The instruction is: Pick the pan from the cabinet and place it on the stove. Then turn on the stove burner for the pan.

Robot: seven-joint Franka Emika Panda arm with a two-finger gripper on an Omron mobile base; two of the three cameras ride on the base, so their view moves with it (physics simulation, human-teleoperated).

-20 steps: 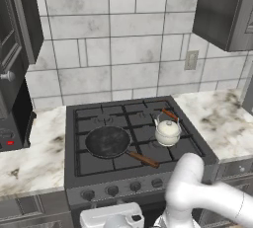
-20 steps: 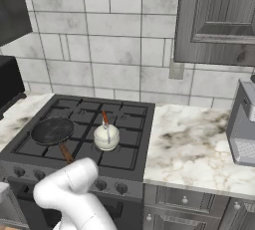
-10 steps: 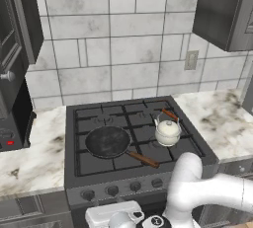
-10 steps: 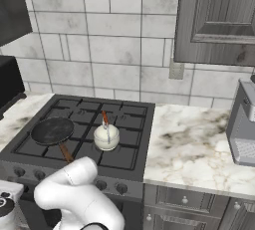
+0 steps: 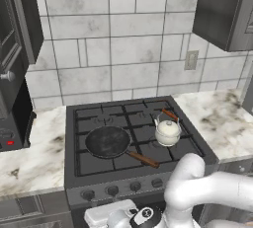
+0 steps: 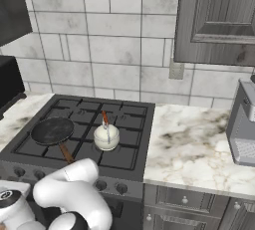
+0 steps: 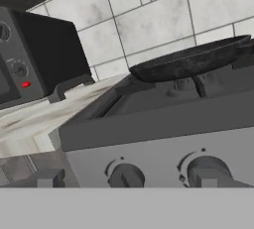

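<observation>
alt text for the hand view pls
Low, close view of the stove front: two round knobs below, the pan sitting on the grate above. A black countertop oven stands to the left on marble counter, against white tile.

1. The arm (image 5: pixel 207 192) is in nearly the same pose as in both earlier left base pictures; its elbow still bulges about as high over the front right corner of the range.
2. The white hand (image 5: pixel 111 216) sits below the knob row at the bottom edge of the left base view. One second ago only a small white part showed there; half a second ago more of it had appeared.
3. In the right base view the hand (image 6: pixel 10 209) has come in at the lower left corner; the white elbow (image 6: pixel 74 184) has stayed in about the same place along the stove front.
</observation>
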